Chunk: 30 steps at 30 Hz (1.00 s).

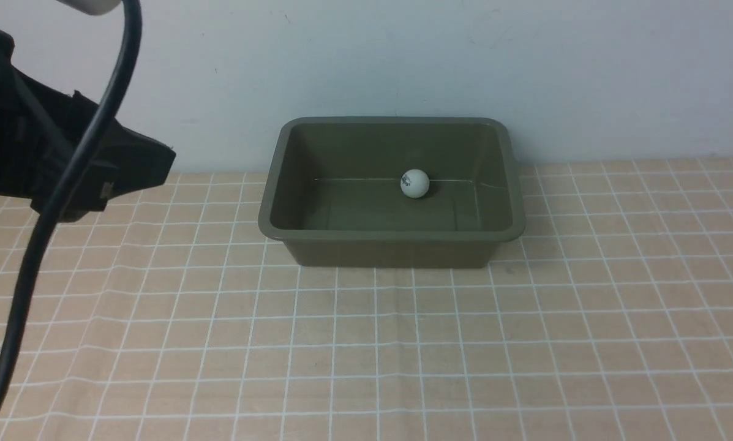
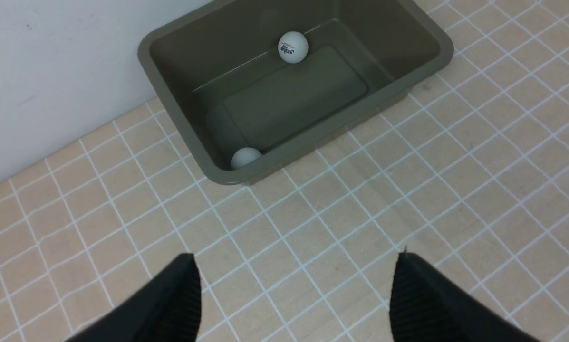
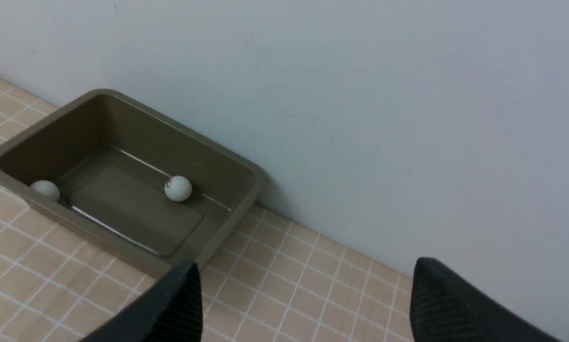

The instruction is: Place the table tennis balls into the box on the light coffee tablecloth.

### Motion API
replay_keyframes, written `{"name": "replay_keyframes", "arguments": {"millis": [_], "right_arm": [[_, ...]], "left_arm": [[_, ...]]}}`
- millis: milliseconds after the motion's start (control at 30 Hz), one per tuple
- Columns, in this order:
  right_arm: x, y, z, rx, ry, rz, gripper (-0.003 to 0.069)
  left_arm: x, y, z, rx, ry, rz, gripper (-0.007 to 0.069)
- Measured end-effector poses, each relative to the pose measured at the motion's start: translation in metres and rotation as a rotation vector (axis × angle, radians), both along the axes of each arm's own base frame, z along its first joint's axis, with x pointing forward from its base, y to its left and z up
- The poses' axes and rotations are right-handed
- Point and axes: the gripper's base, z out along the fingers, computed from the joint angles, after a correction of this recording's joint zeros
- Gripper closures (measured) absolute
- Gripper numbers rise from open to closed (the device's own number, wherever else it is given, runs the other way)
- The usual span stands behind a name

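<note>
- Left gripper: black ribbed fingers spread wide, nothing between them, above cloth, short of tub.
- Right gripper: same, jaws wide apart, empty; out of front view.
- Light peach-tan tablecloth with thin white grid lines: slightly creased, covers table.
- Olive-green rectangular plastic tub: rounded corners, rolled rim, sloping walls; sits on cloth close to wall.
- Plain white matte ball: inside tub, near-left corner, hidden in front view.
- White ball with dark lettering: on tub floor by far wall.
- Pale wall behind.
</note>
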Motion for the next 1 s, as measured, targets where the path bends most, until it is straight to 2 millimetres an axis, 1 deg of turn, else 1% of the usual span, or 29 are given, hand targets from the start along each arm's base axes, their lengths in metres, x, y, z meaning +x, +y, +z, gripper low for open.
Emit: {"name": "replay_keyframes", "arguments": {"millis": [33, 100, 133, 167, 233, 267, 300, 333, 367, 400, 433, 467, 567, 600, 667, 700, 733, 767, 833, 933, 1000], "right_arm": [[-0.008, 0.0, -0.012, 0.014, 0.014, 0.011, 0.0128], [-0.016, 0.0, -0.035, 0.021, 0.044, 0.025, 0.0138], [-0.019, 0.0, -0.036, 0.025, 0.036, 0.026, 0.0139], [-0.022, 0.0, -0.045, 0.027, 0.041, 0.028, 0.0144], [-0.031, -0.001, -0.075, 0.038, 0.07, 0.036, 0.0158], [-0.036, -0.001, -0.081, 0.049, 0.065, 0.04, 0.0162], [-0.041, 0.0, -0.099, 0.067, 0.083, 0.047, 0.0172], [-0.044, 0.0, -0.1, 0.074, 0.075, 0.05, 0.0174], [-0.05, 0.0, -0.116, 0.09, 0.085, 0.055, 0.0189], [-0.054, 0.0, -0.126, 0.101, 0.078, 0.056, 0.0202], [-0.056, -0.001, -0.13, 0.105, 0.073, 0.056, 0.0208], [-0.062, -0.002, -0.145, 0.116, 0.036, 0.051, 0.0231], [-0.067, -0.005, -0.161, 0.136, -0.052, 0.035, 0.0276], [-0.067, -0.005, -0.164, 0.137, -0.055, 0.034, 0.0279], [-0.068, -0.006, -0.18, 0.141, -0.096, 0.02, 0.0326], [-0.067, -0.007, -0.187, 0.133, -0.09, 0.016, 0.0342], [-0.066, -0.007, -0.189, 0.133, -0.085, 0.015, 0.0346], [-0.064, -0.007, -0.199, 0.126, -0.066, 0.011, 0.0372], [-0.062, -0.006, -0.211, 0.128, -0.035, 0.005, 0.04], [-0.059, -0.006, -0.226, 0.146, 0.004, -0.008, 0.0431], [-0.057, -0.006, -0.231, 0.166, -0.002, -0.017, 0.0441]], "left_arm": [[0.0, -0.001, 0.0, -0.009, 0.001, -0.002, 0.018], [0.0, -0.001, 0.001, -0.018, -0.001, -0.005, 0.018], [0.0, -0.001, 0.001, -0.018, -0.002, -0.005, 0.018], [0.0, -0.002, 0.001, -0.022, -0.002, -0.005, 0.018], [0.0, -0.002, 0.001, -0.023, -0.005, -0.005, 0.018], [0.0, -0.002, 0.001, -0.023, -0.006, -0.004, 0.018], [0.0, -0.002, 0.001, -0.023, -0.006, -0.004, 0.018], [0.0, -0.002, 0.001, -0.024, -0.006, -0.005, 0.018], [0.0, -0.002, 0.001, -0.026, -0.005, -0.005, 0.018], [0.0, -0.002, 0.001, -0.028, -0.004, -0.006, 0.018], [0.0, -0.002, 0.001, -0.03, -0.004, -0.007, 0.018], [0.0, -0.002, 0.002, -0.034, -0.004, -0.008, 0.018], [0.0, -0.003, 0.002, -0.042, -0.003, -0.01, 0.018], [0.0, -0.003, 0.002, -0.042, -0.003, -0.01, 0.018], [0.0, -0.003, 0.002, -0.046, -0.002, -0.011, 0.018], [0.0, -0.003, 0.002, -0.047, -0.002, -0.011, 0.018], [0.0, -0.003, 0.002, -0.047, -0.002, -0.011, 0.018], [0.0, -0.003, 0.002, -0.048, -0.002, -0.012, 0.018], [0.0, -0.003, 0.002, -0.048, -0.002, -0.012, 0.018], [0.0, -0.003, 0.002, -0.049, -0.001, -0.012, 0.018], [0.0, -0.004, 0.002, -0.052, -0.001, -0.013, 0.018]]}}
